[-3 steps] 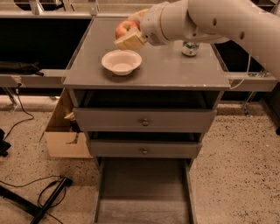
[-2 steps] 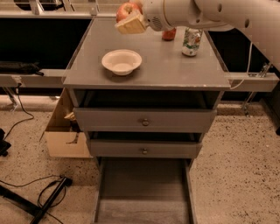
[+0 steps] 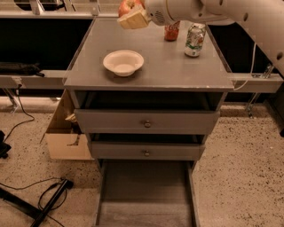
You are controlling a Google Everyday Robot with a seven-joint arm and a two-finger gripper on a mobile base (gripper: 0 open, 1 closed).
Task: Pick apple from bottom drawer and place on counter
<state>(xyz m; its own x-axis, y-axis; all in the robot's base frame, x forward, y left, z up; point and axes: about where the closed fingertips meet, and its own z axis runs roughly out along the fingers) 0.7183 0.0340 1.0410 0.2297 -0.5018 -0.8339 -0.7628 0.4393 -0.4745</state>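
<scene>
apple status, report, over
Gripper shut on apple, high over counter far edge. Bottom drawer open. Bowl, red can, white can on counter.

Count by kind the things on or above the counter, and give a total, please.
Cans: 2, red can and green-and-white can
Bowls: 1, white bowl
Apples: 1, apple held in the gripper above the far left edge of the counter
Total: 4
</scene>
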